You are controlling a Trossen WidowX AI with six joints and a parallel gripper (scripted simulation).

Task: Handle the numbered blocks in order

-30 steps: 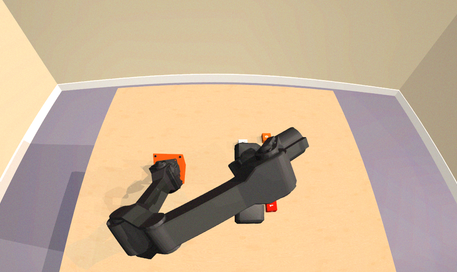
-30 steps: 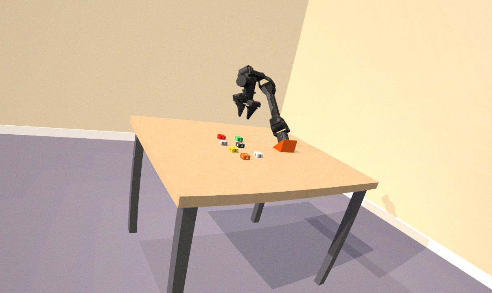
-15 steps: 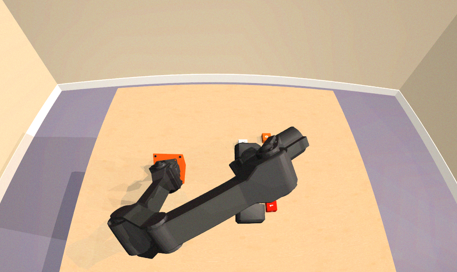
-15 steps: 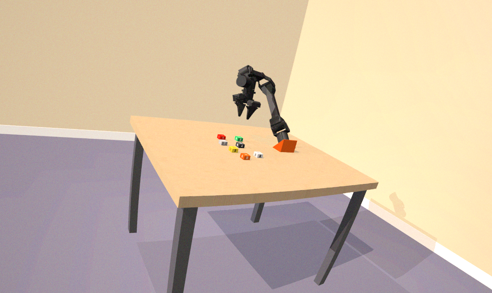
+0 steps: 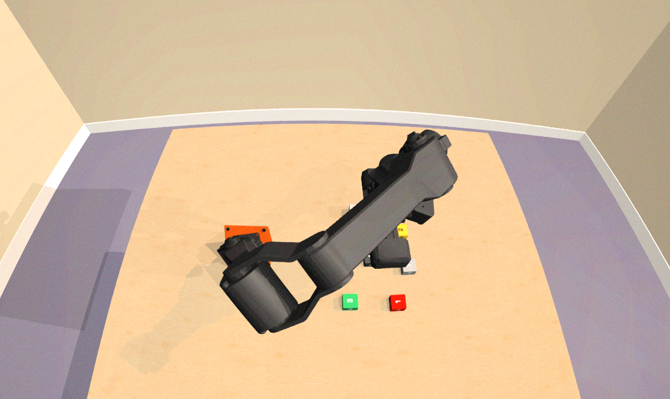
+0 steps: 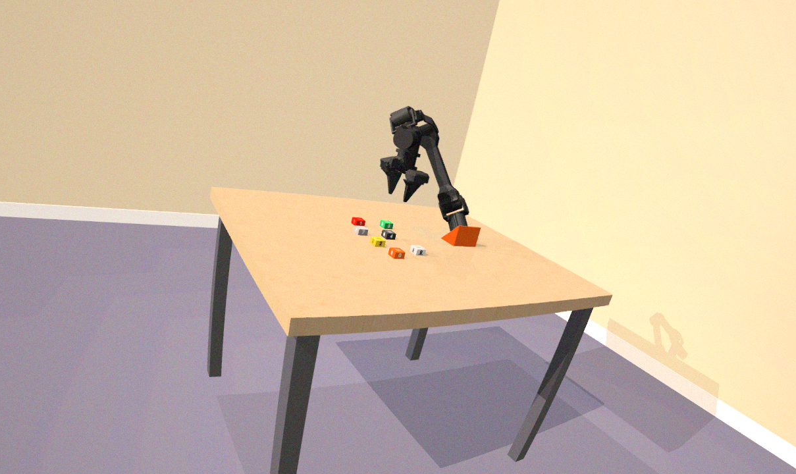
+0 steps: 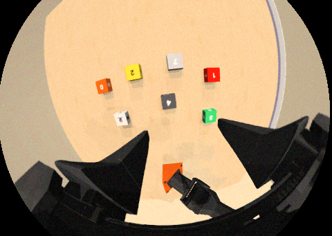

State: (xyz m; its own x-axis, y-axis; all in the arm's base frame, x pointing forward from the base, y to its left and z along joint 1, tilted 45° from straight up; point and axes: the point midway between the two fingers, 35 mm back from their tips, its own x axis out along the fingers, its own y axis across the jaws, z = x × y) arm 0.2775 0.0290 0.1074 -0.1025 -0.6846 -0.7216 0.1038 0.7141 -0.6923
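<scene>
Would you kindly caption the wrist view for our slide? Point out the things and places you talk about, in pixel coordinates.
Seven numbered blocks [image 7: 168, 101] spread across a wooden table [image 7: 166, 28], seen past the open gripper [image 5: 389, 220] [image 6: 397, 197] [image 7: 183, 126].

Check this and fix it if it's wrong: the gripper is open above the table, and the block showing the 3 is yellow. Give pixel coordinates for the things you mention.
The colour is wrong: the block showing the 3 [image 5: 349, 301] [image 6: 386, 224] [image 7: 209, 115] is green, as the top view shows. The rest stands: the gripper [image 6: 397, 197] [image 7: 185, 128] is open above the table [image 5: 451, 347] [image 6: 436, 288] [image 7: 155, 28].
</scene>
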